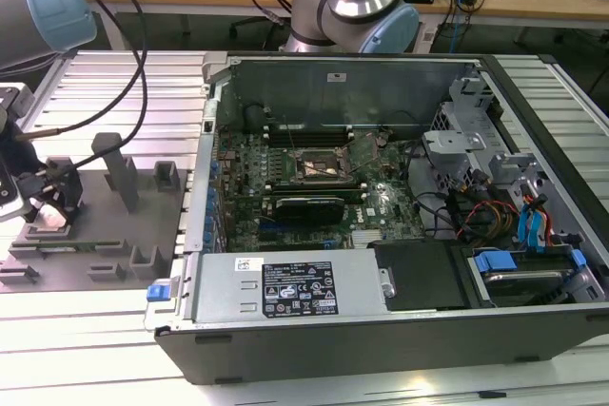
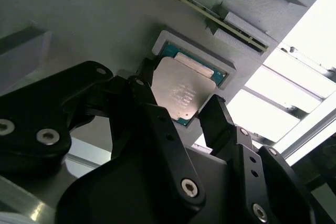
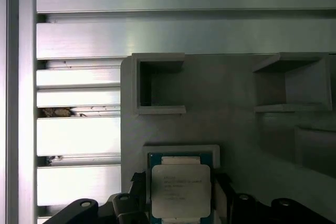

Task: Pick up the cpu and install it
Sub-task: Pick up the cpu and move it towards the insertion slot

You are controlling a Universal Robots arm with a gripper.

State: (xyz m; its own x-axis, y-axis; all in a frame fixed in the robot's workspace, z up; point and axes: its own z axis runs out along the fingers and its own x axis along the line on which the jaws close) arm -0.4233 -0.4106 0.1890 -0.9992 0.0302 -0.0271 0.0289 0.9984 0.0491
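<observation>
1. At the exterior view's left: gripper [image 1: 46,204] low over the grey fixture tray [image 1: 105,235], set astride the cpu [image 3: 181,187] lying in a shallow square pocket of that tray. Cannot tell whether clamped on the chip's edges or merely flanking them.
2. Likeliest trouble right here: a skewed or shallow hold. Could tilt the chip against the pocket rim and jam it there. Could also let it slide out and drop onto the tray or the slatted table [image 1: 95,358].
3. Further right, the near wall of the open computer case [image 1: 206,187]: could clip a low-carried chip and knock it loose or turn it.
4. Mid-case, the socket [image 1: 322,166] on the motherboard [image 1: 276,206]: would probably suffer most from a rotated or tilted chip, with bent contacts likely if pressed down out of line. Small target among taller parts, so little room for error.
5. At the exterior view's right, loose cables [image 1: 481,211] and drive bays [image 1: 457,149]: apart from the socket, a minor snag risk at most.
6. Look of the chip, in both wrist views: flat and square, with a silver-grey metal lid bearing faint print. Stepped down to a green board, seen as a thin border, with the pale pocket rim around it. Seems to lie flat, with no visible damage.
</observation>
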